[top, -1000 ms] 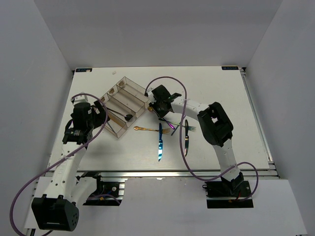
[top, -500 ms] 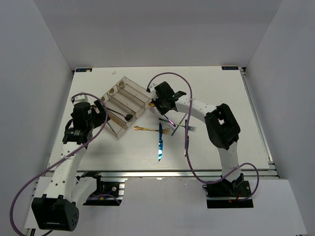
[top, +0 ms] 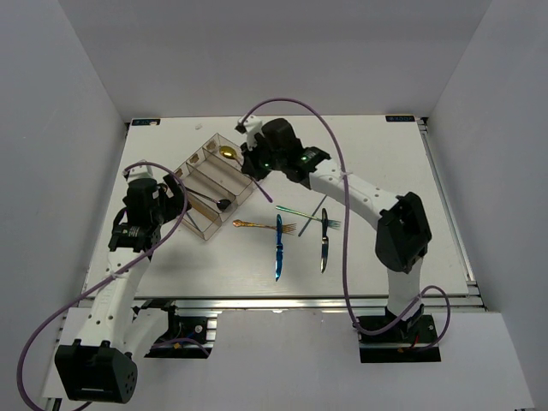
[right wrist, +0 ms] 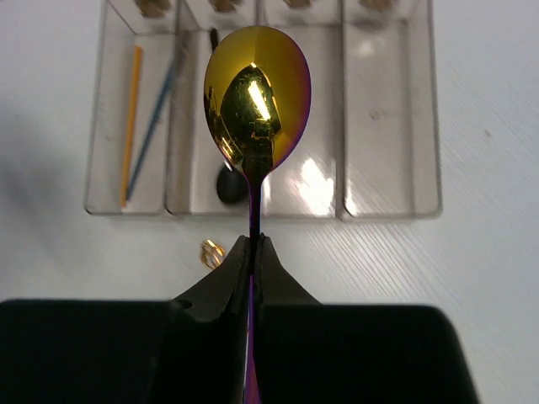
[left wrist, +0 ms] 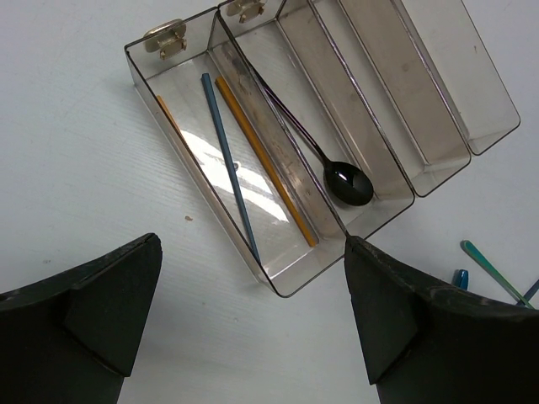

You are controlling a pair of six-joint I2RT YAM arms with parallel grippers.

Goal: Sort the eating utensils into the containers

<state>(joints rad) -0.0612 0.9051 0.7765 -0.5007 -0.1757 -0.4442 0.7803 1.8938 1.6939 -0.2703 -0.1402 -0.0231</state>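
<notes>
My right gripper (right wrist: 253, 244) is shut on the handle of a gold, purple-tinted spoon (right wrist: 257, 93). It holds the spoon over the clear four-compartment tray (right wrist: 387, 126), bowl (top: 228, 152) pointing left. The tray (top: 235, 175) holds a black spoon (left wrist: 347, 183), a blue chopstick (left wrist: 226, 160) and an orange chopstick (left wrist: 265, 164). My left gripper (left wrist: 253, 244) hangs open just off the tray's near end (left wrist: 278, 290), nothing between its fingers. On the table lie a gold fork (top: 261, 225), a blue knife (top: 278, 248), a dark knife (top: 324, 244) and a thin iridescent chopstick (top: 295, 212).
A bluish fork (top: 331, 223) lies next to the dark knife. The loose utensils cluster right of the tray, near the table's middle. White walls enclose the table on three sides. My right arm (top: 360, 193) reaches diagonally over the loose utensils.
My right gripper closed on the spoon by the tray's right corner, lifted it and moved up-left over the tray. The left arm has not moved.
</notes>
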